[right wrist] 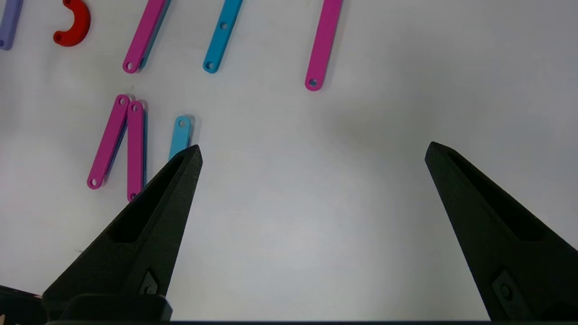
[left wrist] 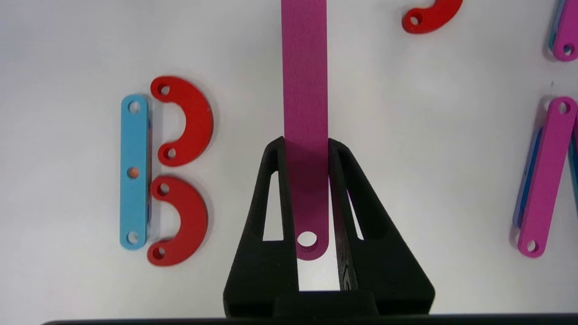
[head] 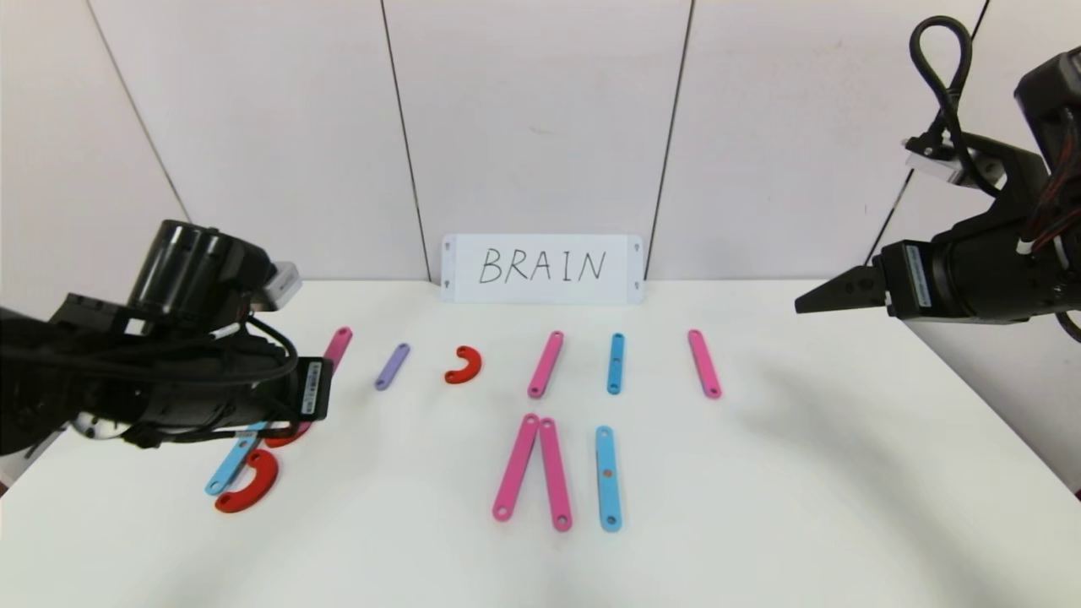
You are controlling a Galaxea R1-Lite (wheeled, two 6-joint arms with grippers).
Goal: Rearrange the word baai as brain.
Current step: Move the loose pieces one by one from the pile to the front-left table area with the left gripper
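The left gripper (left wrist: 307,149) pinched a pink strip (left wrist: 305,90) lengthwise at centre frame, likely the R's upright beside the finished B (left wrist: 165,171); the right gripper (right wrist: 311,153), parked upper right, gaped wide.

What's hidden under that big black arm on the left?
Under the left arm, its tool is shut on a pink strip. A blue strip with two red curves forms a B on the table. From the head view, the arm partly covers these.
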